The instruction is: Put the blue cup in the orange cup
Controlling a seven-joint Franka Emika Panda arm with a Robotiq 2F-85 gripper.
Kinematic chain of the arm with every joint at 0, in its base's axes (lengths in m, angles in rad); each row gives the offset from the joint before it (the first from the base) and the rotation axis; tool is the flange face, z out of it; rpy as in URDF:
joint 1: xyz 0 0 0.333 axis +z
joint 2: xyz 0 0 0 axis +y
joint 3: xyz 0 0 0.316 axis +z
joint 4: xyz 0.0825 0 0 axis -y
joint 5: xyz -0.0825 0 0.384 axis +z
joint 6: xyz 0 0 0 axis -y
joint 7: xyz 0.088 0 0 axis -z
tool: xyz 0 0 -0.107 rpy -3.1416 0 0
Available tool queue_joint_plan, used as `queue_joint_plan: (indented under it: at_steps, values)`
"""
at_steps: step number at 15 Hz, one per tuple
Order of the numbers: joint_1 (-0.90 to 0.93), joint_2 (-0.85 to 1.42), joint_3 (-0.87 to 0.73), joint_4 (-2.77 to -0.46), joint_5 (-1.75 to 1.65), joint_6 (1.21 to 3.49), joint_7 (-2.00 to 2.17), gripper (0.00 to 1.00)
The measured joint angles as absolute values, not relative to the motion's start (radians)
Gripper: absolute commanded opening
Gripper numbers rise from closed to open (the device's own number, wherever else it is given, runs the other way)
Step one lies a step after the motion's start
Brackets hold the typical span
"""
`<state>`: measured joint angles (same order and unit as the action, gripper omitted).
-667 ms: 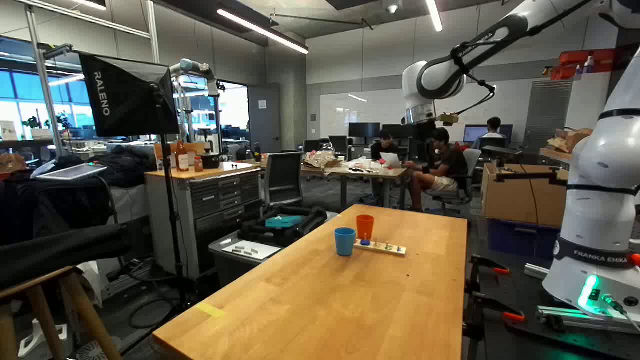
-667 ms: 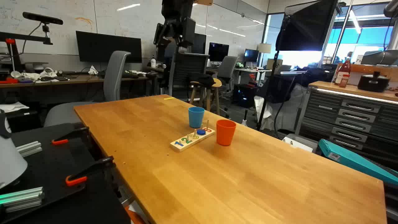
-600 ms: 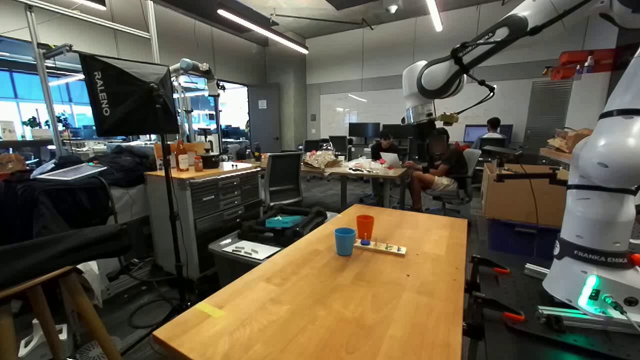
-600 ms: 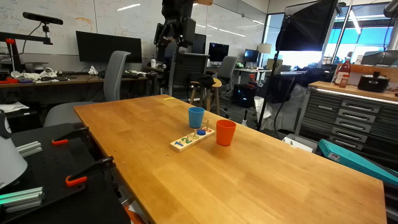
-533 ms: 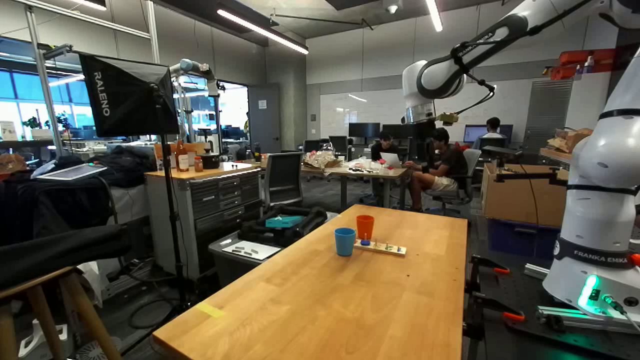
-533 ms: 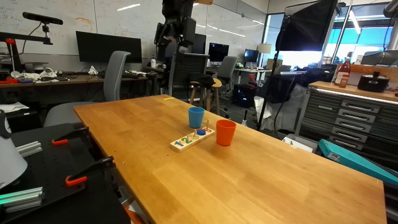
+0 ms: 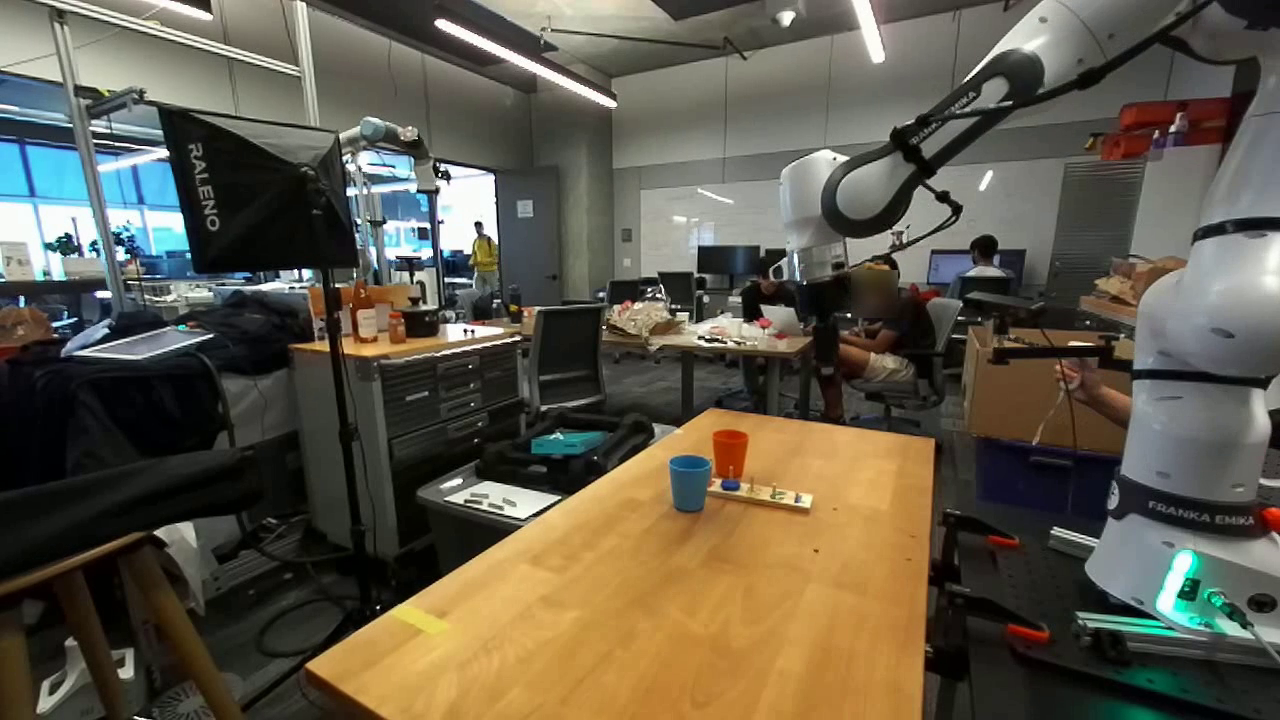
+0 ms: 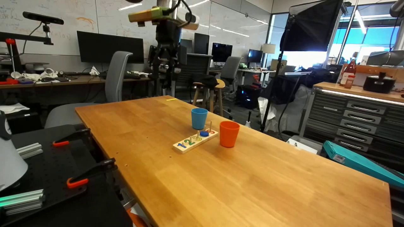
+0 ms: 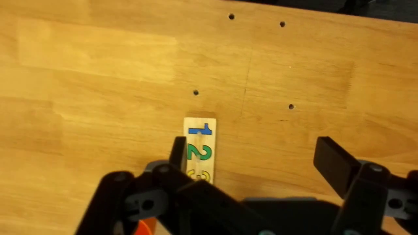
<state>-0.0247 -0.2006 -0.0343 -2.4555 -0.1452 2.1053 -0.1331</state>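
Note:
The blue cup stands upright on the wooden table in both exterior views (image 7: 690, 484) (image 8: 199, 119). It does not show in the wrist view. The orange cup stands upright near it, apart from it, in both exterior views (image 7: 730, 452) (image 8: 229, 134). A sliver of the orange cup shows at the bottom of the wrist view (image 9: 142, 228), mostly hidden by the gripper. My gripper hangs high above the table in both exterior views (image 7: 825, 355) (image 8: 164, 75). In the wrist view the gripper (image 9: 254, 153) has its fingers wide apart, with nothing between them.
A flat wooden number board with pegs and a blue ring lies beside both cups (image 7: 770, 498) (image 8: 189, 143) (image 9: 200, 140). Orange-handled clamps (image 8: 77, 183) sit at the robot-side edge of the table (image 8: 258, 186). A person's hand (image 7: 1100, 395) shows beside the arm's base.
My gripper has come lower and turned, shifting left in both exterior views. The cups and board have not moved. A hand by the arm's base and a person in yellow have appeared.

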Motion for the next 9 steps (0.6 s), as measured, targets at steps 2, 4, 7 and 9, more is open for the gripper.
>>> queue_joint_plan:
  at_steps: [2,4,7,9]
  values:
    - [0.023,-0.113,0.019,-2.44,-0.145,2.186,-0.101,1.0]
    - [0.058,-0.005,0.062,-2.39,-0.147,2.249,-0.06,1.0]
    - [0.09,0.166,0.084,-2.258,-0.181,2.295,0.005,1.0]
    - [0.095,0.267,0.079,-2.152,-0.214,2.3,0.037,1.0]
